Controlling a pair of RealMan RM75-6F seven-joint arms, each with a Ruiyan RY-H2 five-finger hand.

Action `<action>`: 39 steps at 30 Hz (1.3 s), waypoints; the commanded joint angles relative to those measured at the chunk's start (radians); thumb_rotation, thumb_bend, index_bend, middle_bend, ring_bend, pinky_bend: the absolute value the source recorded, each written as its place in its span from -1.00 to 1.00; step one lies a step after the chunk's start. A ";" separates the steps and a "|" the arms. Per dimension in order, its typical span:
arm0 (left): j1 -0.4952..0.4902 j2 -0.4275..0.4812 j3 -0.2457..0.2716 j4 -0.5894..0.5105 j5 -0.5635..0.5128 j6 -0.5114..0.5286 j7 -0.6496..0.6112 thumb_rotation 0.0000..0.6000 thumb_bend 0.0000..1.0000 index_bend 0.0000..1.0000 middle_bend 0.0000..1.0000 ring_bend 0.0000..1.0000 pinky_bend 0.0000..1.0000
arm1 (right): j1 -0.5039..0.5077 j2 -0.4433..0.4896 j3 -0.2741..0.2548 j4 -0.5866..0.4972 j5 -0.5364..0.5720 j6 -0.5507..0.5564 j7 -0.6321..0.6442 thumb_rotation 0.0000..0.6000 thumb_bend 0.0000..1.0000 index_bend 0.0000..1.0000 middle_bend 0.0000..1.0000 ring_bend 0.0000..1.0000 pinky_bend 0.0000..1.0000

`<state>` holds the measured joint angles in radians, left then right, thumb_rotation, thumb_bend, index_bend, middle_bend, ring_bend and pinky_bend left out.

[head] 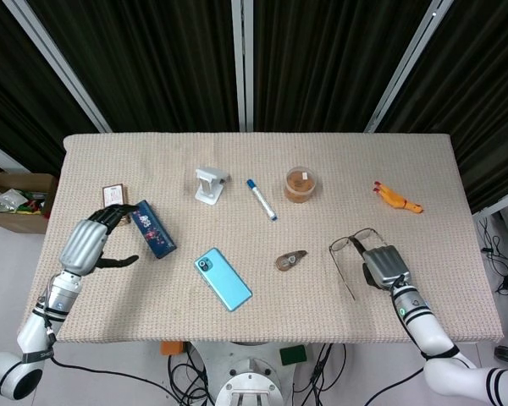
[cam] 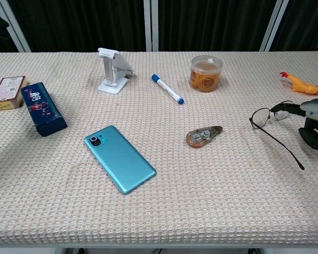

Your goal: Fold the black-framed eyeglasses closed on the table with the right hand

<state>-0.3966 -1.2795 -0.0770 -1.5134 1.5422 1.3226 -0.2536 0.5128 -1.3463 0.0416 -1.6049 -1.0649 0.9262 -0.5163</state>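
Note:
The black-framed eyeglasses (head: 343,246) lie on the woven cloth at the front right, lenses toward the back. One temple stretches open toward the front edge. In the chest view the eyeglasses (cam: 261,117) show that long temple running to the lower right. My right hand (head: 385,266) sits against their right side, palm down, covering the other temple. At the frame's right edge in the chest view, the right hand (cam: 315,119) has one fingertip touching the frame by the right lens, and nothing is visibly gripped. My left hand (head: 89,244) rests at the far left, fingers loosely apart and holding nothing.
A correction tape (head: 291,260) and a blue phone (head: 223,278) lie left of the glasses. A jar (head: 300,183), marker (head: 261,199) and white stand (head: 210,184) stand further back. A rubber chicken (head: 396,198) lies behind the right hand. A blue box (head: 153,228) lies beside the left hand.

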 commanded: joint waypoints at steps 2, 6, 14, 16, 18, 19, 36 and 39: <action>0.000 0.001 0.001 0.003 0.002 0.000 -0.005 0.98 -0.90 -0.65 -0.58 -0.61 -0.46 | 0.022 0.000 0.004 0.005 0.025 -0.018 -0.019 1.00 0.56 -1.00 0.79 0.63 0.56; 0.000 0.001 0.002 0.007 0.000 -0.004 -0.008 0.98 -0.90 -0.65 -0.58 -0.61 -0.46 | 0.049 -0.004 0.007 0.012 0.053 -0.040 -0.040 1.00 0.56 -1.00 0.79 0.63 0.56; 0.000 0.003 0.000 0.017 -0.012 -0.012 -0.015 0.99 -0.90 -0.65 -0.58 -0.61 -0.46 | 0.095 -0.023 0.016 0.034 0.095 -0.063 -0.057 1.00 0.56 -1.00 0.79 0.63 0.56; -0.001 0.004 0.000 0.019 -0.013 -0.014 -0.016 0.99 -0.90 -0.65 -0.58 -0.61 -0.46 | 0.101 -0.026 0.017 0.035 0.096 -0.061 -0.054 1.00 0.56 -1.00 0.79 0.63 0.56; -0.001 0.003 -0.001 0.021 -0.015 -0.015 -0.018 0.98 -0.90 -0.65 -0.58 -0.61 -0.46 | 0.099 -0.024 0.017 0.030 0.086 -0.049 -0.042 1.00 0.56 -1.00 0.79 0.63 0.56; 0.000 0.003 -0.001 0.022 -0.015 -0.015 -0.019 0.99 -0.90 -0.65 -0.58 -0.61 -0.46 | 0.095 -0.020 0.016 0.024 0.076 -0.039 -0.035 1.00 0.56 -1.00 0.79 0.63 0.56; 0.017 0.011 0.011 -0.007 0.007 0.016 -0.002 0.98 -0.90 -0.65 -0.58 -0.61 -0.46 | -0.120 0.128 -0.119 -0.088 -0.300 0.280 0.191 1.00 0.56 -1.00 0.79 0.63 0.56; 0.018 0.012 0.014 -0.018 0.015 0.019 0.010 0.99 -0.90 -0.65 -0.58 -0.61 -0.46 | -0.165 0.148 -0.115 -0.069 -0.363 0.373 0.275 1.00 0.56 -1.00 0.79 0.62 0.55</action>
<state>-0.3792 -1.2679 -0.0644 -1.5293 1.5554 1.3407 -0.2450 0.3988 -1.2243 -0.0639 -1.6829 -1.3635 1.2216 -0.3140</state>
